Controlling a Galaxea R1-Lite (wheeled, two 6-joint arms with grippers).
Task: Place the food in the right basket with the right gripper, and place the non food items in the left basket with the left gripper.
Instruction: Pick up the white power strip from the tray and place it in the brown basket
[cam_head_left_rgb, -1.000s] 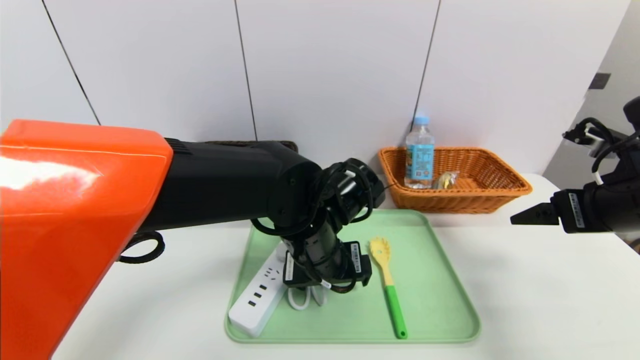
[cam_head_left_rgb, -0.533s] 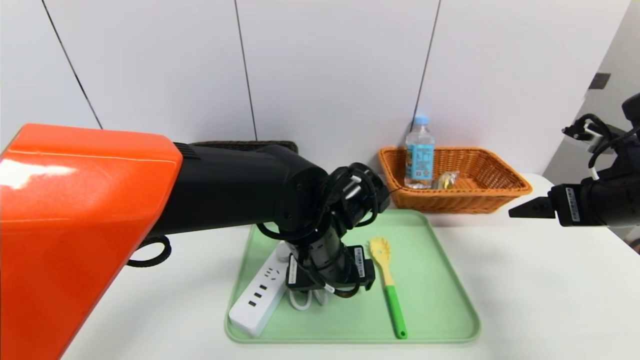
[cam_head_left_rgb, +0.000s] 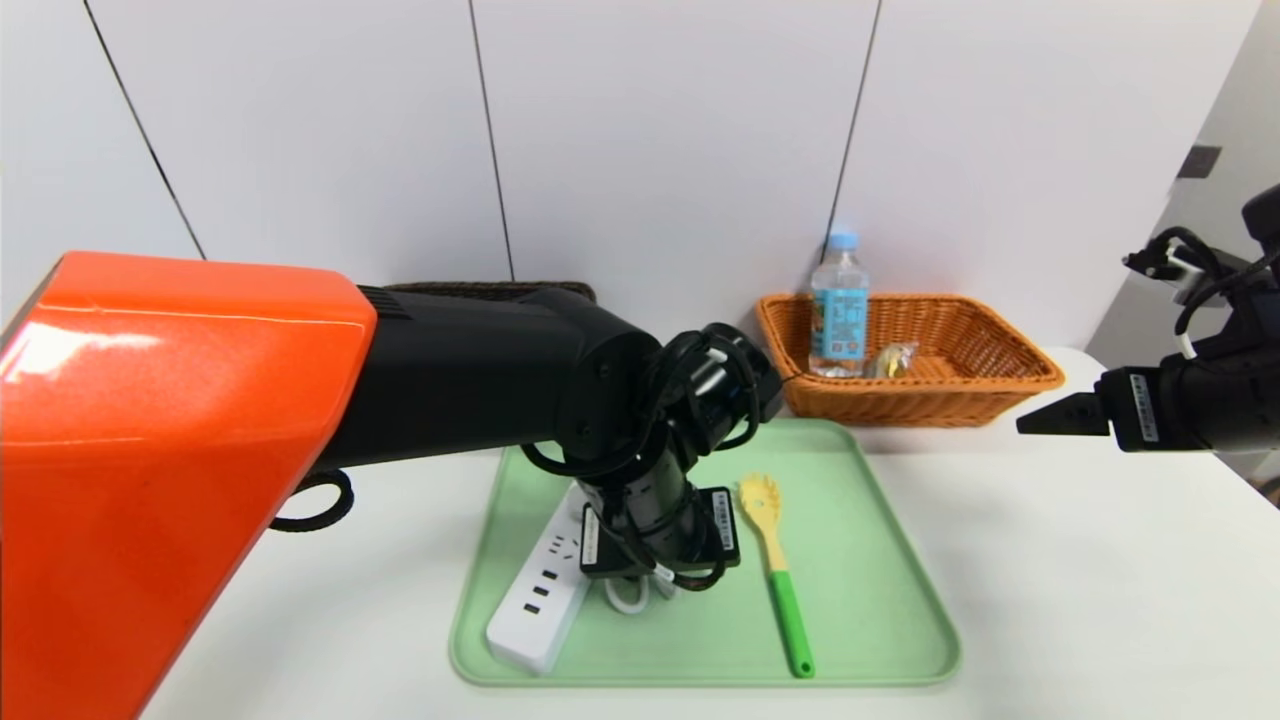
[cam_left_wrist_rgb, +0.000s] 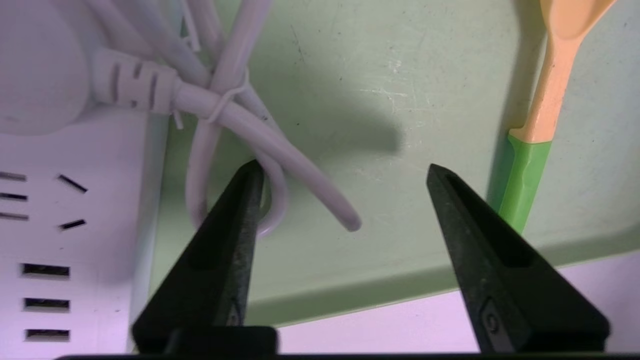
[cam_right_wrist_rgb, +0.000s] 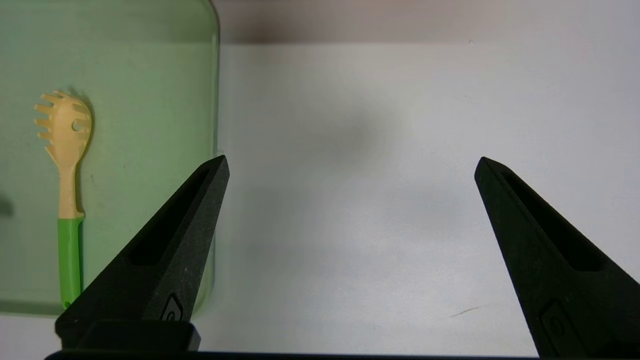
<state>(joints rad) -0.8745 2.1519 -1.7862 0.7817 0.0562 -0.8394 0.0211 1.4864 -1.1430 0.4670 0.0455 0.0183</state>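
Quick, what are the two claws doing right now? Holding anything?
Left tool: open around the cord of the power strip, not gripping.
Right tool: open, empty.

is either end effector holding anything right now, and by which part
Nothing is held. The left end effector straddles the power strip's cord, jaws apart; the right end effector is open over bare table.

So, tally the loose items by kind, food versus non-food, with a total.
Food: 2, the water bottle and the wrapped snack, both in the orange basket.
Non-food: 2, the power strip and the pasta spoon, both on the green tray.
Total: 4
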